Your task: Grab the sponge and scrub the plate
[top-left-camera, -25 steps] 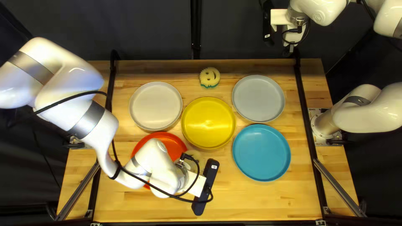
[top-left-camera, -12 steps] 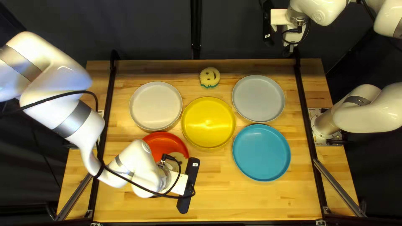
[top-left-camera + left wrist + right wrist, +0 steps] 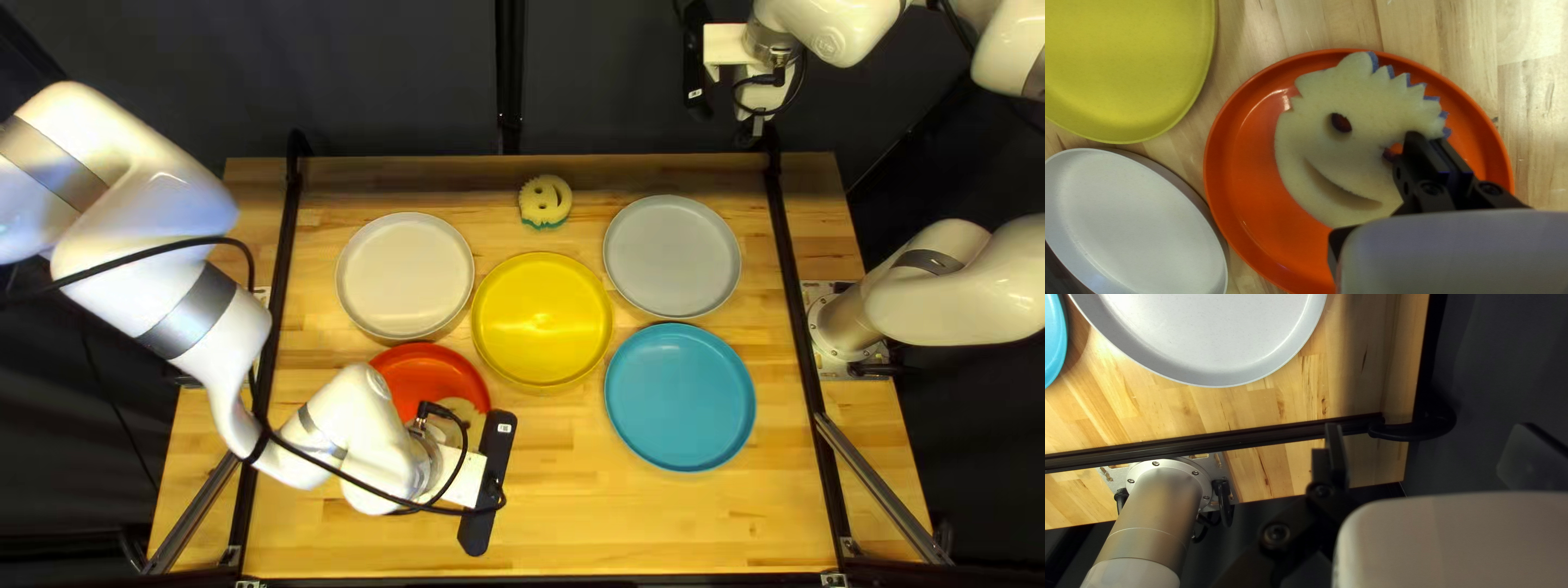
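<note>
I pinch the cream smiley sponge (image 3: 1372,92), face up, its spiky edge showing purple, over the round orange plate (image 3: 1235,163), near left on the counter (image 3: 653,523).

Robotics lab: wooden worktable (image 3: 610,512), below left jaws; bolted arm base (image 3: 1154,495), beside right jaws; black rail (image 3: 1263,436), ahead of those; dark curtain (image 3: 381,76), beyond right jaws.

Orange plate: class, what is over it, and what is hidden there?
A smiley-faced sponge and the left gripper are over the orange plate. What lies directly beneath the sponge is covered; whether sponge and plate touch cannot be told.
</note>
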